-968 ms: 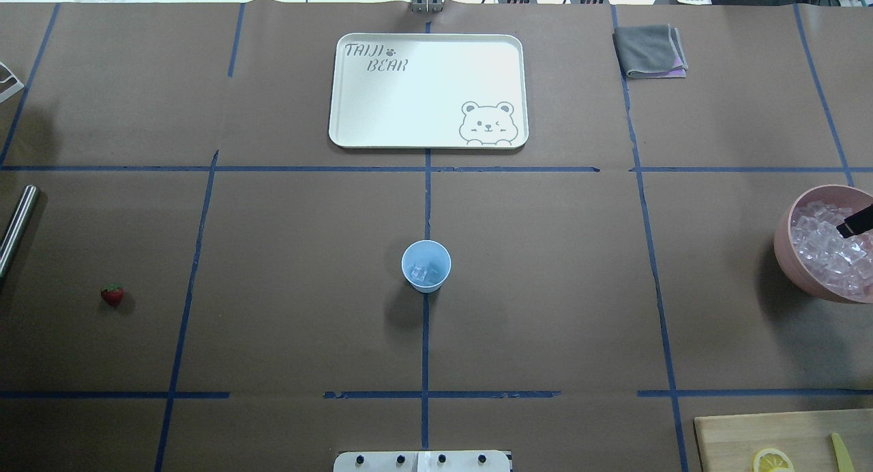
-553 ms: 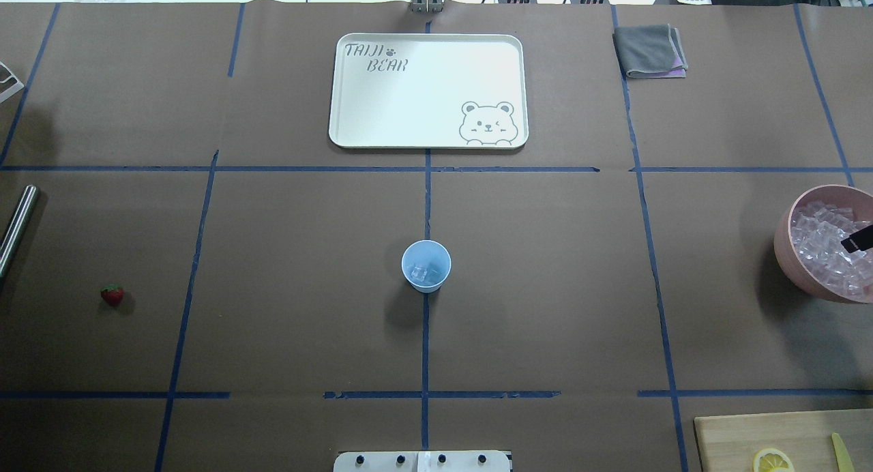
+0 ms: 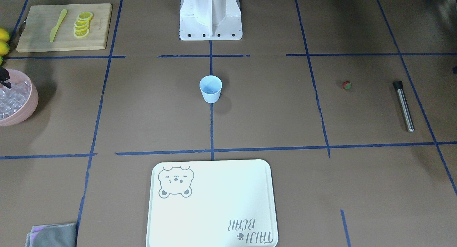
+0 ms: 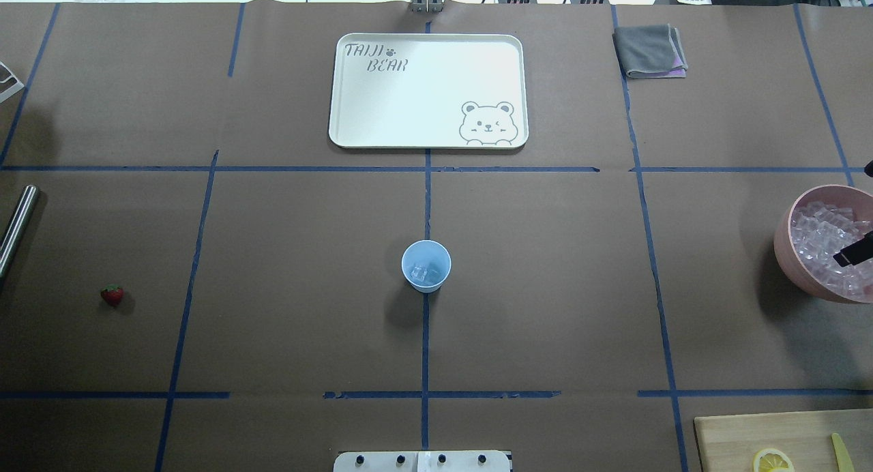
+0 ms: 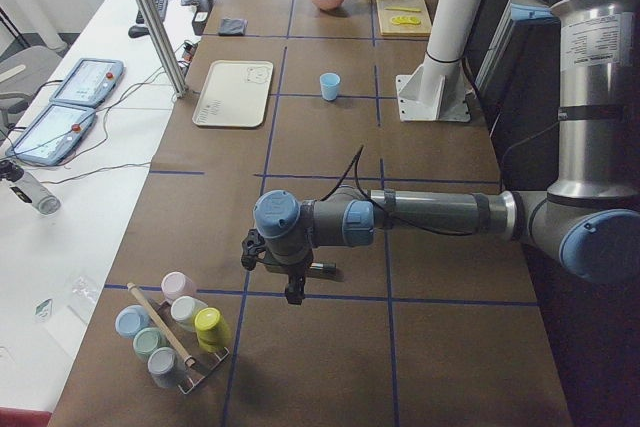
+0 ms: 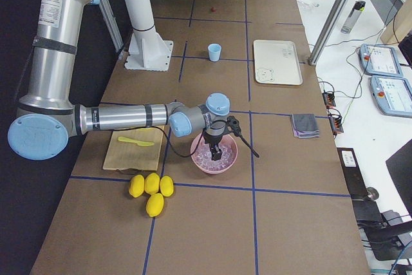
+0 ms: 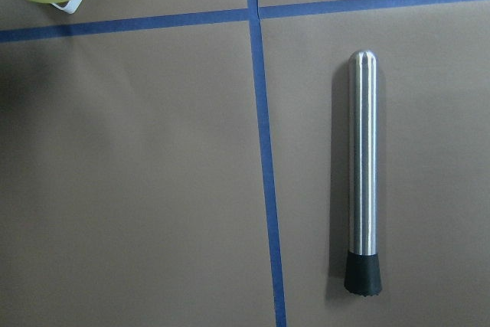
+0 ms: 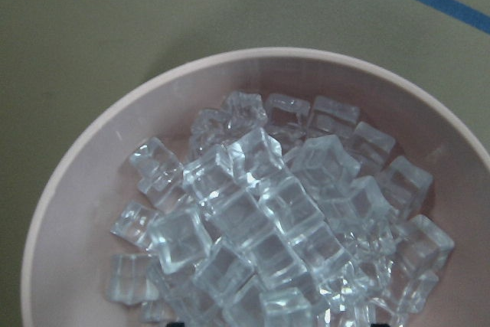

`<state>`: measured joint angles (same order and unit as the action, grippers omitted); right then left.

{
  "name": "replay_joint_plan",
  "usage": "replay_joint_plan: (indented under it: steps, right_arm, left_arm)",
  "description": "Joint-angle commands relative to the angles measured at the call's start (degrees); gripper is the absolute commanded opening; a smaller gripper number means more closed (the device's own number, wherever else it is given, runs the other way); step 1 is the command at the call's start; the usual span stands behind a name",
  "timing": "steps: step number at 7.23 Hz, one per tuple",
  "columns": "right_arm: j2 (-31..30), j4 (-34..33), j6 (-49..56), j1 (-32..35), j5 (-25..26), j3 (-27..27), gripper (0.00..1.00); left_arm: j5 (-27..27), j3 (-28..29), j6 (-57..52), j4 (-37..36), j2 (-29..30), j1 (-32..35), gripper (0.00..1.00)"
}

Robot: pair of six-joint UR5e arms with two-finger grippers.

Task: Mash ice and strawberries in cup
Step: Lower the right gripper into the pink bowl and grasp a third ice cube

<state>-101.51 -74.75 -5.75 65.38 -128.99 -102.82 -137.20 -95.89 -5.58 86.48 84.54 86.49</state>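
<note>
Cup (image 3: 210, 90) stands upright on the centre tape line in the front camera, not far from the robot's base (image 3: 210, 22). The strawberry (image 3: 347, 85) lies on the table well to the right of it in this view, and the muddler (image 3: 403, 105) lies flat farther right. At the left edge the pink bowl (image 3: 31, 103) holds the ice (image 3: 10, 97), and I see a dark bit of the right gripper (image 3: 5, 81) over it. A board (image 3: 35, 40) with lemon slices (image 3: 82, 24) sits far left. The tray (image 3: 214, 207) is nearest the camera.

From overhead, the cup (image 4: 425, 266) has a few cubes of ice (image 4: 423, 275) at its bottom. The strawberry (image 4: 112, 295) is far off to the left, outside it. One finger (image 4: 854, 252) hangs over the heap in the bowl (image 4: 784, 257) at the right edge.

In the left side view the left gripper (image 5: 290, 285) hangs well above the near end of the table, close to a rack (image 5: 175, 332) of coloured cups. I cannot tell how its jaws stand.

In the right side view the right gripper (image 6: 215, 152) points straight down into the bowl (image 6: 232, 159). Four lemons (image 6: 150, 188) lie just beside the bowl.

My left wrist camera shows the muddler (image 7: 361, 174) lying beside a tape cross, and part of something yellow in the top left corner.

My right wrist camera looks into the bowl (image 8: 92, 135) at the heaped ice (image 8: 260, 220). Two dark specks of its tips peek in at the bottom edge, well apart, so the jaws are wide and hold nothing.
</note>
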Motion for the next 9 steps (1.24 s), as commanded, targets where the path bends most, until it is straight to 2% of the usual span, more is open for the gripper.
replay_joint_plan:
  steps: [1,2,4,5,6,8,9]
  right_arm:
    - [-0.01,0.04,0.30,-0.34,0.14,0.43,0.79]
    - [-0.01,0.04,0.65,-0.43,0.14,0.61,0.71]
    - [0.08,0.13,0.74,-0.43,0.22,0.61,0.20]
    - [0.08,0.13,0.83,-0.35,0.31,0.61,0.09]
    - [0.08,0.13,0.83,-0.34,0.40,0.61,0.05]
    - [0.08,0.04,0.14,0.09,-0.30,-0.79,0.04]
    - [0.08,-1.35,-0.31,1.57,-0.30,-3.32,0.05]
  left_arm:
    - [0.00,-0.09,0.05,0.00,0.01,0.00,1.00]
    - [0.00,-0.26,0.05,0.00,0.01,0.00,1.00]
    - [-0.09,-0.35,0.05,-0.09,0.19,0.00,1.00]
    - [-0.09,-0.44,0.05,-0.09,0.27,0.00,1.00]
    - [0.00,-0.35,0.05,-0.09,0.36,0.00,1.00]
    - [-0.09,-0.35,0.05,-0.09,0.45,0.00,1.00]
    - [0.00,-0.35,0.05,-0.09,0.45,0.00,1.00]
